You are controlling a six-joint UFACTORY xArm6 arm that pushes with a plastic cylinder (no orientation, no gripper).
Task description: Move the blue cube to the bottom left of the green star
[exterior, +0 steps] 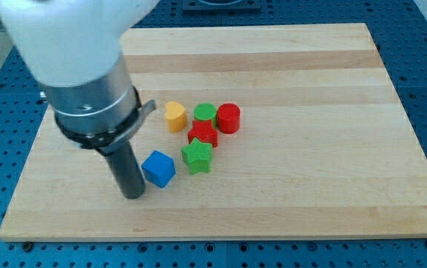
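The arm carries no jaws; it ends in a dark rod whose tip (133,195) rests on the wooden desk (310,186). The blue cube (159,168) sits just beside the tip, toward the view's right and slightly up; contact between them cannot be told. The green star (197,156) lies just right of the cube, close to it. Above the star sits a red star (203,135), then a green cylinder (205,113), a red cylinder (229,117) and a yellow heart (174,116).
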